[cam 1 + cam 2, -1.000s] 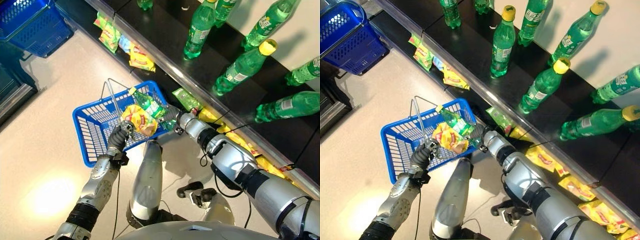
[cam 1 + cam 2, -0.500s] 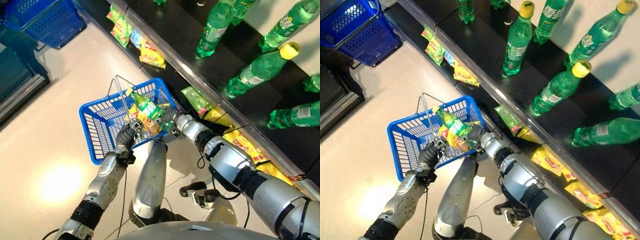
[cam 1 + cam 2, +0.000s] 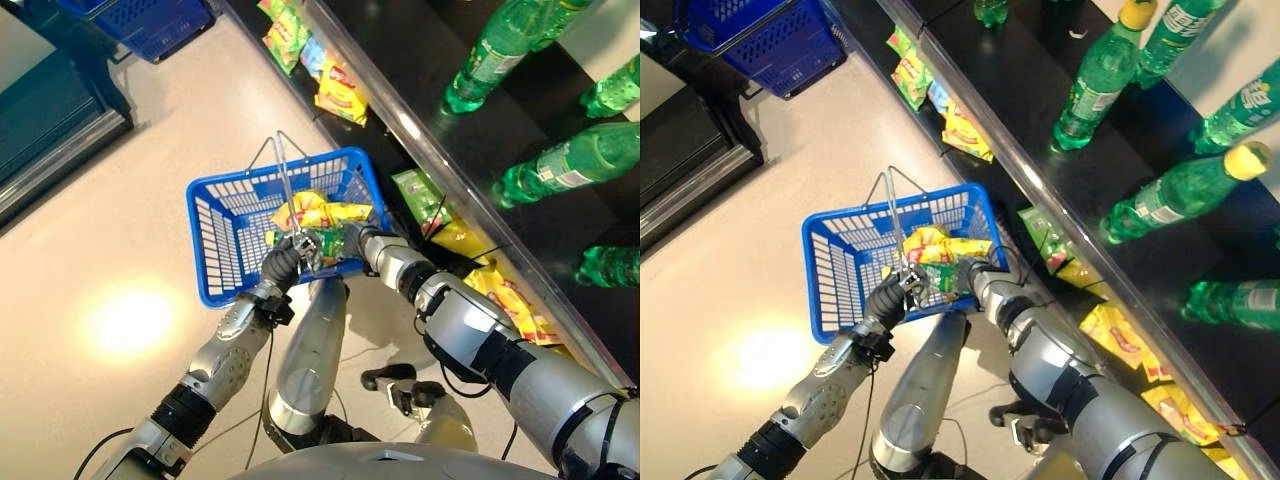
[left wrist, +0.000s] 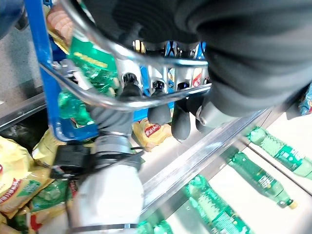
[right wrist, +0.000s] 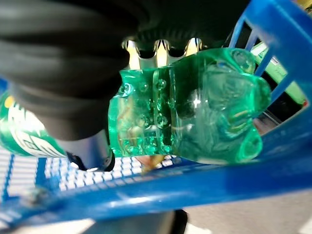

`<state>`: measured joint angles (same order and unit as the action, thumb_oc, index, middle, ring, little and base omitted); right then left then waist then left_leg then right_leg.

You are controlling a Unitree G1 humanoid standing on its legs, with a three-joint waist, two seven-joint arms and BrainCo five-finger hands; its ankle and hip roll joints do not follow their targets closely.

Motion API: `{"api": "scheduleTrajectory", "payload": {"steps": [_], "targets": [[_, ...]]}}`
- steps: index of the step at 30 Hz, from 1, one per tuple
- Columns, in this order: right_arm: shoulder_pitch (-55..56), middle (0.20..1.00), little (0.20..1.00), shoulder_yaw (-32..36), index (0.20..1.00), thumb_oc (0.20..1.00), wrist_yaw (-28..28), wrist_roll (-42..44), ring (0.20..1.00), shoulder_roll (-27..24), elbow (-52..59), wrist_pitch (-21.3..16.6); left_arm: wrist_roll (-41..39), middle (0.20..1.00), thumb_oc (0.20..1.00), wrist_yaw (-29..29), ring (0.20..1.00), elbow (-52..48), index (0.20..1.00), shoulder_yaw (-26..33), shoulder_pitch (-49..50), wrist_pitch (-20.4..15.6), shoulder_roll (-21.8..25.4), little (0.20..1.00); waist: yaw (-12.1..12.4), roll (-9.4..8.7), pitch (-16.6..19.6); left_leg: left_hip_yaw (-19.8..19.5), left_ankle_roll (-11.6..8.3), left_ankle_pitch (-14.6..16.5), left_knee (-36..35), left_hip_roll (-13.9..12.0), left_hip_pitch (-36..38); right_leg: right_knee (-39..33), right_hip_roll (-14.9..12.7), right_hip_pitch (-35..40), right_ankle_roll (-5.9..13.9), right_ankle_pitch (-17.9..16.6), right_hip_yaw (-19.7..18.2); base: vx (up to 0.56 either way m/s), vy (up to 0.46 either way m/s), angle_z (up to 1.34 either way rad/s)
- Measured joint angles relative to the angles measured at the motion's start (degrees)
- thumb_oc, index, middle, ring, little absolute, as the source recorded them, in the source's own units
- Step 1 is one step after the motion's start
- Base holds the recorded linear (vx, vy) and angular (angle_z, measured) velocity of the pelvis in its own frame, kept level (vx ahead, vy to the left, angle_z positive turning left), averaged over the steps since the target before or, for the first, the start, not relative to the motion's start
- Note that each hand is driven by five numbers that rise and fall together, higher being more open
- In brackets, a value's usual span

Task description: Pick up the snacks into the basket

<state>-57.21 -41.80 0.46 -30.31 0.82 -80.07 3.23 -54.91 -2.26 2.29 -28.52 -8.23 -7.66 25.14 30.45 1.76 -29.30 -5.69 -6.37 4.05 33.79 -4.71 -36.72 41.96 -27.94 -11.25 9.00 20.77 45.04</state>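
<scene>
My left hand (image 3: pixel 283 265) is shut on the wire handle (image 4: pixel 146 95) of a blue basket (image 3: pixel 215 240) that hangs above the floor. A yellow snack bag (image 3: pixel 315 212) lies inside the basket near its right wall. My right hand (image 3: pixel 357 240) reaches over the basket's near right corner and is shut on a green bottle (image 5: pixel 195 112). The bottle (image 3: pixel 325 243) rests low inside, just behind the blue rim (image 5: pixel 195 185). The two hands are close together at the basket's near edge.
A dark shelf (image 3: pixel 420 130) runs along the right, with green bottles (image 3: pixel 560 170) standing on it. Yellow and green snack bags (image 3: pixel 340 90) hang along its lower edge (image 3: pixel 1110 335). A second blue basket (image 3: pixel 770 45) stands at the far left beside a dark cabinet (image 3: pixel 50 120).
The camera has shifted. The yellow bag and the green bottle have come down from above the rim into the basket. The bag now lies loose inside.
</scene>
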Motion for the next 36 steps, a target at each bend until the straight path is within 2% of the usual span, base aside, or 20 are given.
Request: {"api": "scheduleTrajectory", "payload": {"steps": [11, 20, 21, 36], "targets": [[-1.05, 0.2, 0.2, -8.02, 0.2, 0.2, 0.29, -16.68, 0.2, -1.06, 4.23, 0.02, -1.11, 0.2, 0.2, -0.01, 0.2, -0.76, 0.2, -0.05, -0.63, 0.53, 0.11, 0.2, 0.1, 0.0, 0.0, -0.03, 0.06, -0.06, -0.18, -0.03, -0.05, 0.15, -0.09, -0.05, -0.12, 0.06, 0.01, 0.0, 0.0, 0.0], [-2.79, 0.2, 0.2, -8.2, 0.2, 0.2, 0.16, -20.85, 0.2, -2.29, 4.7, -0.3, -2.87, 0.2, 0.2, -0.11, 0.2, -0.76, 0.2, -0.18, -0.63, 0.53, 0.11, 0.2, 0.16, 0.0, 0.0, -0.01, 0.23, -0.17, -0.31, 0.58, -0.07, 0.1, -0.52, 0.02, 0.11, -0.06, 0.06, 0.0, 0.005, 0.02], [-2.78, 1.0, 1.0, -8.18, 1.0, 1.0, 0.14, -20.84, 1.0, -2.46, 4.7, -0.33, -2.87, 0.2, 0.2, -0.21, 0.2, -0.76, 0.2, -0.21, -0.63, 0.53, 0.11, 0.2, 0.15, 0.0, 0.0, -0.01, 0.22, -0.17, -0.32, 0.55, -0.07, 0.12, -0.52, 0.02, 0.11, -0.06, 0.06, 0.0, 0.0, 0.0], [-4.29, 1.0, 1.0, -6.98, 1.0, 1.0, -5.05, -19.51, 1.0, -1.76, 8.15, -2.1, -3.27, 0.2, 0.2, 0.37, 0.2, 1.21, 0.2, -1.77, 0.23, 1.3, 0.3, 0.2, -1.65, 0.01, -0.01, 0.21, 0.33, -0.24, -0.22, 0.53, -0.02, 0.33, -0.81, -0.01, 0.21, -0.11, -0.04, 0.0, 0.0, 0.0]]}}
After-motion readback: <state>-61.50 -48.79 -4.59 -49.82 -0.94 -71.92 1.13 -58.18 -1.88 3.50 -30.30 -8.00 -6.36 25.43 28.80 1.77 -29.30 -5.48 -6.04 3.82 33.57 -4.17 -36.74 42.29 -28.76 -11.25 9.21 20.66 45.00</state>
